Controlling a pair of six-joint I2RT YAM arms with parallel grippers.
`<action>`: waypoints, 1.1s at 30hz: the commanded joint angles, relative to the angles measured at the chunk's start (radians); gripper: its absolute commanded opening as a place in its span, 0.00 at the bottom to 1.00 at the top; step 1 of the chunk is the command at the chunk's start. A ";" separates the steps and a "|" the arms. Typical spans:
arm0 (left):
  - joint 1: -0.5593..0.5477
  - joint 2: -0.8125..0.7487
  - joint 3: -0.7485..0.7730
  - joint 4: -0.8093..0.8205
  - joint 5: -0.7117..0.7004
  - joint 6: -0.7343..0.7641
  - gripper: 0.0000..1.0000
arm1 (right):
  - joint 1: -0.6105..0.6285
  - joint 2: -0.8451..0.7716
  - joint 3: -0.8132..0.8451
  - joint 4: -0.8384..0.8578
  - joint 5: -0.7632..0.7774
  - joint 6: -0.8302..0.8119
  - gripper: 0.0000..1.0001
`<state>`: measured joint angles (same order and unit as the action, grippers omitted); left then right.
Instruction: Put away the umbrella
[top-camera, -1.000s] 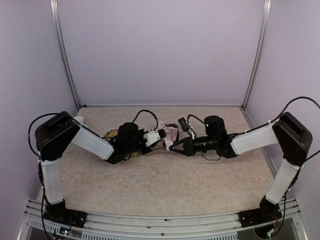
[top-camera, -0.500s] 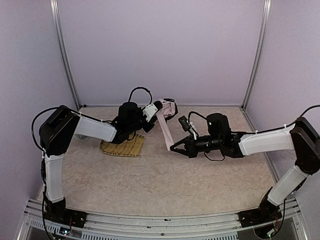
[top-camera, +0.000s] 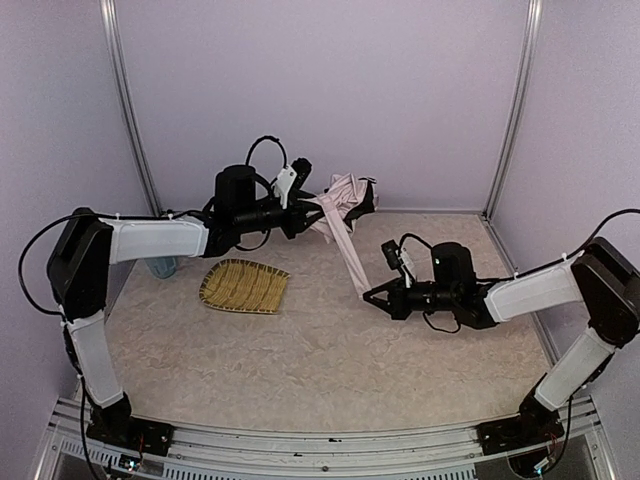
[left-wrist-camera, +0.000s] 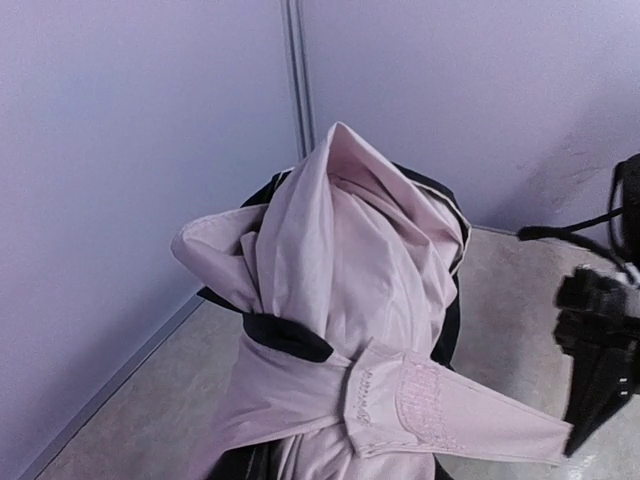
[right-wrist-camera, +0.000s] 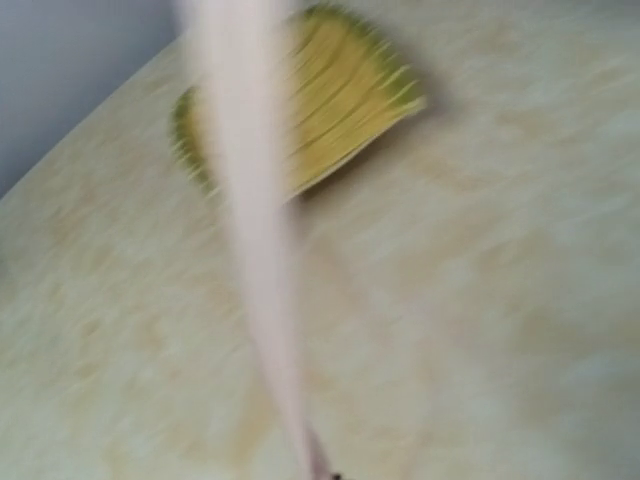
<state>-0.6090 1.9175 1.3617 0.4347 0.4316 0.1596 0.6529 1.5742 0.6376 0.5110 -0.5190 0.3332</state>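
Note:
The pale pink umbrella (top-camera: 347, 190), folded into a loose bundle with black trim, hangs above the table near the back wall. My left gripper (top-camera: 306, 207) is shut on its near end. In the left wrist view the umbrella (left-wrist-camera: 345, 260) fills the middle of the frame and hides the fingers. Its pink closure strap (top-camera: 346, 250) runs taut down to my right gripper (top-camera: 367, 296), which is shut on the strap's tip. The strap (left-wrist-camera: 470, 410) shows a stitched fastening patch. In the blurred right wrist view, the strap (right-wrist-camera: 250, 200) stretches away from the jaws.
A woven yellow straw mat (top-camera: 245, 285) lies flat on the table left of centre, also visible as the mat (right-wrist-camera: 330, 100) behind the strap. A pale bluish object (top-camera: 161, 267) sits partly hidden under the left arm. Lilac walls enclose the table on three sides.
The left arm has lifted the umbrella up and back toward the wall, uncovering the mat. The right gripper has moved only a little to the right, and the strap is now drawn out long and taut.

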 joint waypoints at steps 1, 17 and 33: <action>0.023 -0.219 0.022 0.165 0.100 -0.100 0.00 | -0.061 0.073 -0.010 -0.067 -0.006 -0.066 0.00; -0.206 -0.317 0.029 -0.498 0.566 0.272 0.00 | -0.282 0.136 0.429 0.037 -0.136 -0.332 0.00; -0.199 -0.014 0.085 -0.844 0.529 0.331 0.00 | -0.118 -0.172 0.411 0.035 -0.293 -0.593 0.00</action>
<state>-0.7948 1.7943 1.4506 -0.1677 0.8608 0.5724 0.4931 1.5276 1.0790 0.4423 -0.8696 -0.1928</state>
